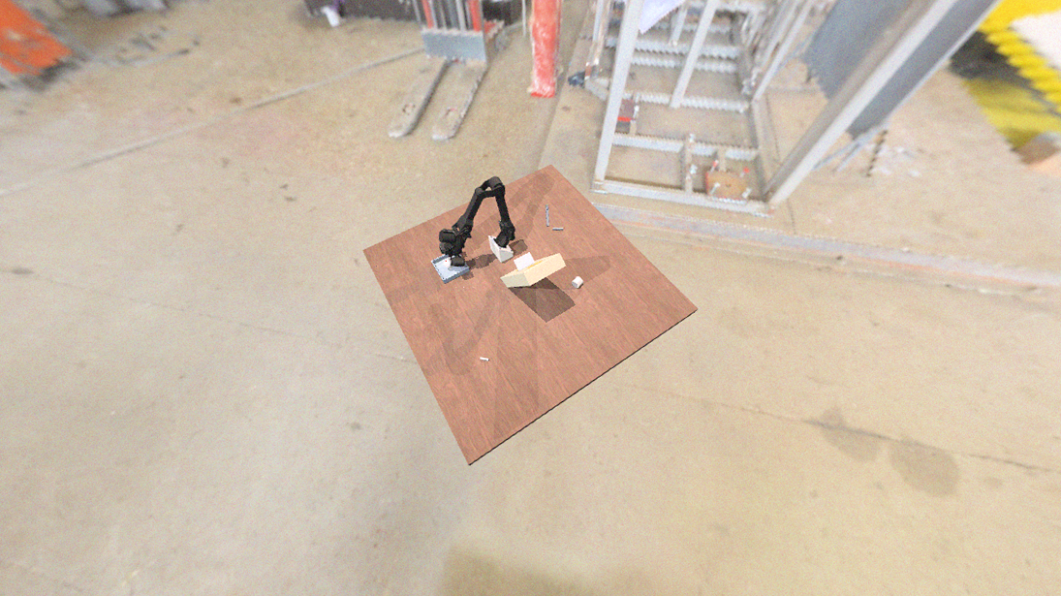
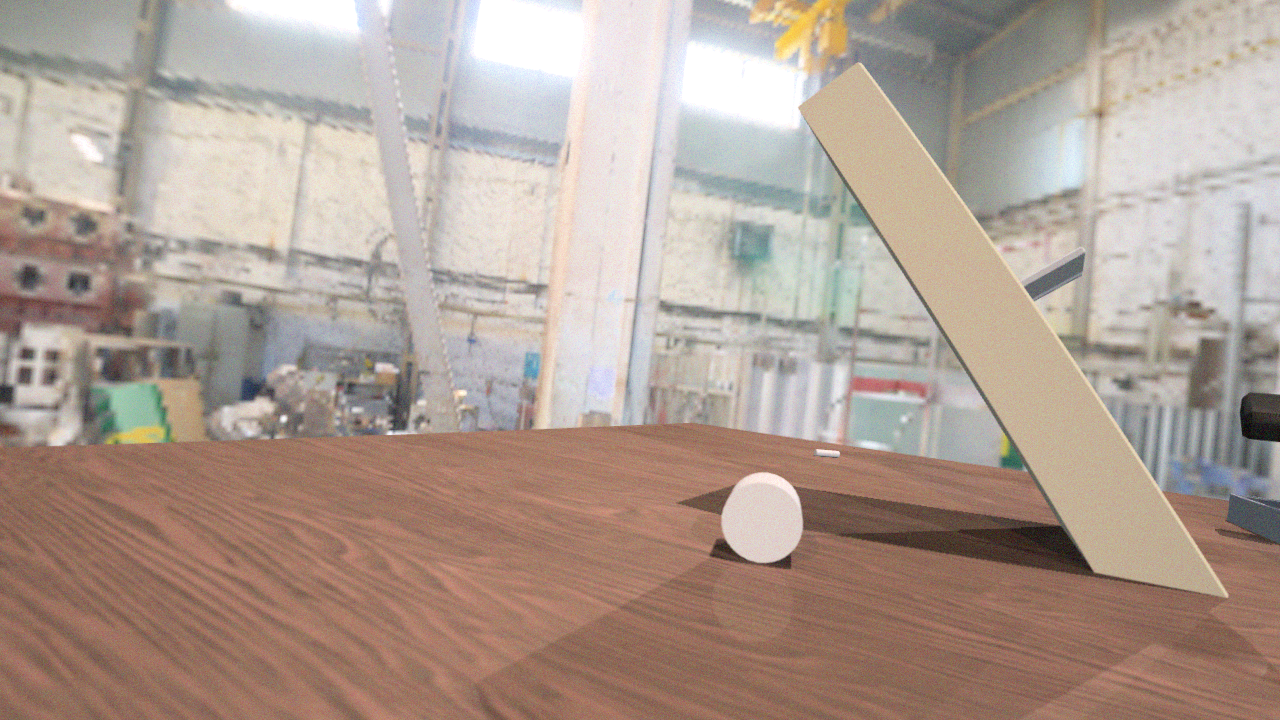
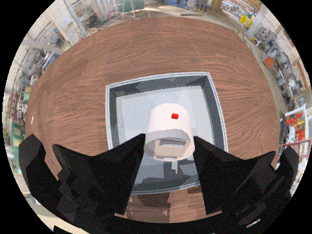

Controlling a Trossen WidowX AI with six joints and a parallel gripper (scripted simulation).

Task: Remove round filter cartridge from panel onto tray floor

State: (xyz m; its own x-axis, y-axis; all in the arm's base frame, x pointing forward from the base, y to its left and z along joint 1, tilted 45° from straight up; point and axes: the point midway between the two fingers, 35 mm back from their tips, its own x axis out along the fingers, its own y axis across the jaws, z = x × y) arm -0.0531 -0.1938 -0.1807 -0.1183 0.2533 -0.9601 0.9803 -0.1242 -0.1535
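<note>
Wrist view: pincer [image 3: 168,152] clamped on the white filter cartridge [image 3: 169,127], red mark on its curved side. Cartridge hangs inside the grey tray [image 3: 113,113] outline, above the pale floor; contact with floor cannot be told. Beyond, tray sits on the wooden worktop [image 3: 165,48]. Tilted beige service panel [image 1: 533,269] stands nearby.

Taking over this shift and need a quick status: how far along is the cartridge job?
Done: the white round filter cartridge with a red mark is out of the tilted beige service panel. In hand: the black gripper is clamped on it, low over the grey square tray; whether it touches the floor is unclear. Left: set it down, open the fingers, back away.
</note>
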